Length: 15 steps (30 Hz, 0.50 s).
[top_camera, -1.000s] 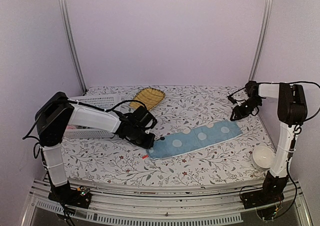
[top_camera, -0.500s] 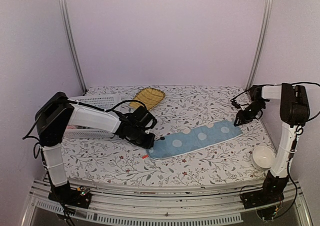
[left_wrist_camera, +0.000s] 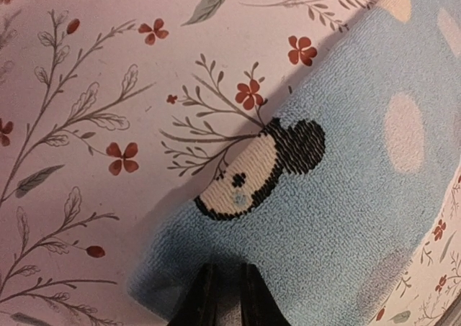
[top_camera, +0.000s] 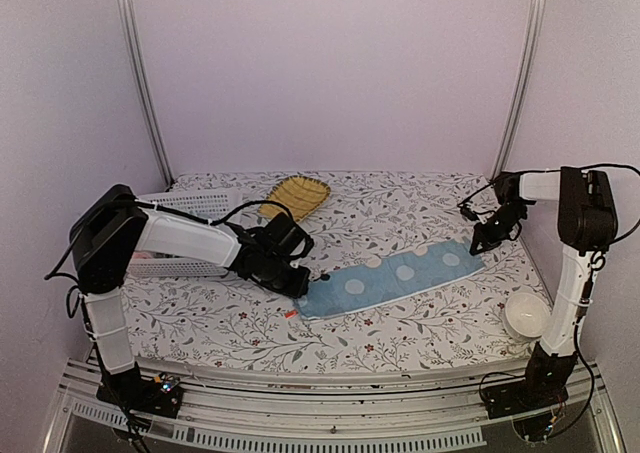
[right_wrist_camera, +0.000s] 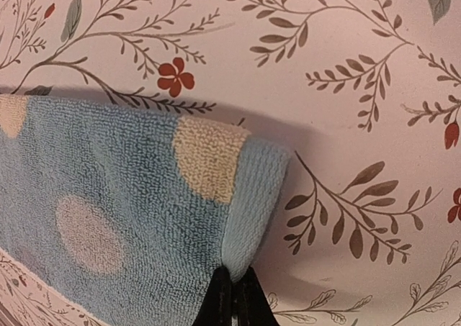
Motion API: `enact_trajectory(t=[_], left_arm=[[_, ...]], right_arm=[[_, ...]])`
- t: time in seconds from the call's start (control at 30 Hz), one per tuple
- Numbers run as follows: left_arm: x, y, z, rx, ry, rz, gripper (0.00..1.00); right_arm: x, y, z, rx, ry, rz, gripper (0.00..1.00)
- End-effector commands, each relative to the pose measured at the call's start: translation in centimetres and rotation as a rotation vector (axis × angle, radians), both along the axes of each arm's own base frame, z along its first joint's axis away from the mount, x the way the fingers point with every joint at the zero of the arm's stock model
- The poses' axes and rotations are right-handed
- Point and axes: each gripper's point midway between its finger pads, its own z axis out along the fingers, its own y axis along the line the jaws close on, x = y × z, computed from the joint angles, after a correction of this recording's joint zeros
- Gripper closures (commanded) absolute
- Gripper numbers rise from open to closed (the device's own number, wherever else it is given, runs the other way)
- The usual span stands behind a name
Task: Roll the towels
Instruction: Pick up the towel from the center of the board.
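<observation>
**A:** What sits farthest left?

**B:** A white slatted basket [top_camera: 195, 205] on the flowered counter [top_camera: 400, 208], partly behind the left arm. Behind it and to the right lies a yellow leaf-shaped tray [top_camera: 297, 194].

**A:** And the left hand?

**B:** The left hand [top_camera: 299, 284] is low at the left end of the towel [top_camera: 395, 276]. From the wrist, its fingers [left_wrist_camera: 202, 301] stand close, with a narrow gap between them. They rest on the blue terry by a corner, just below a dark-and-cream cartoon print [left_wrist_camera: 256, 171]. Only the tips show, so I cannot tell whether any cloth is pinched.

**A:** How does the towel lie?

**B:** It lies flat as a long strip, light blue with pale spots. It slants from front-left to back-right across the middle of the counter, between the two hands.

**A:** What about its right end?

**B:** The right hand [top_camera: 478, 245] is down at that corner. From its wrist, the fingers [right_wrist_camera: 220, 297] are pressed together on the hemmed edge. The cloth there rises off the counter, with a shadow under it.

**A:** Anything further right?

**B:** A white bowl [top_camera: 525, 316] sits near the front right edge, beside the right arm and apart from the towel.
</observation>
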Motion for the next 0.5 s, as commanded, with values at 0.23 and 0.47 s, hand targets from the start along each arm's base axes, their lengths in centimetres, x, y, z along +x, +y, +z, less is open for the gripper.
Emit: enact_trajectory(t=[0.23,0.47], left_arm=[[-0.5,-0.3,2.2,-0.057,-0.041,-0.009,0.82],[-0.6,-0.7,2.3,-0.063,-0.040,-0.027,0.81]], right_arm=[[2.2,-3.9,2.4,-0.025,-0.027,-0.105,0.98],[3.6,-4.7,5.8,-0.013,-0.073,-0.117,0.98]])
